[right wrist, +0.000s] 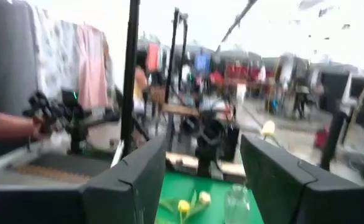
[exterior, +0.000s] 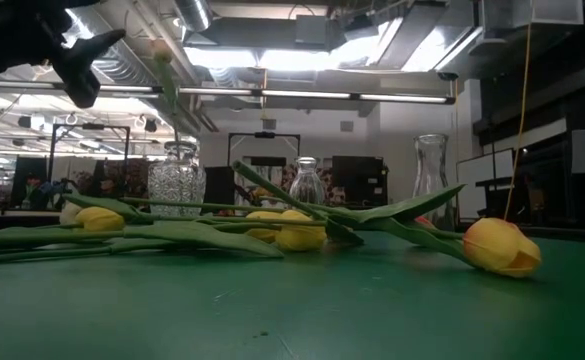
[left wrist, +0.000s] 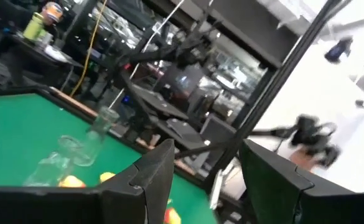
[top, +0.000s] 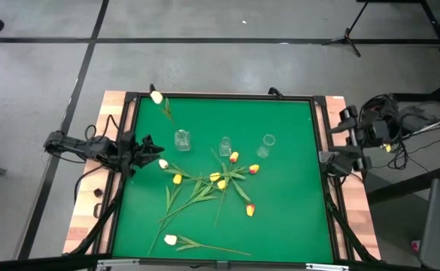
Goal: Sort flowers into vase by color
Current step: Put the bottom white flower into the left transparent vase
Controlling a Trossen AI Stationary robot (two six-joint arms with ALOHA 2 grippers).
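Note:
Three clear glass vases (top: 225,145) stand in a row at mid-table. A white tulip (top: 156,96) stands with its stem in the left vase (top: 182,139), its head leaning toward the far-left corner. Several white, yellow and orange-yellow tulips (top: 214,178) lie flat in a loose heap on the green mat, and one white tulip (top: 170,239) lies near the near edge. My left gripper (top: 148,148) hangs open and raised (exterior: 87,75) just left of the left vase, holding nothing (left wrist: 206,168). My right gripper (top: 331,159) moves part open at the table's right edge (right wrist: 203,162).
A black frame (top: 118,105) borders the green mat. Bare mat lies right of and nearer than the heap (top: 295,218). Cables and a stand (top: 385,128) crowd the floor right of the table. A person's arm (right wrist: 7,127) shows in the room beyond, off the table.

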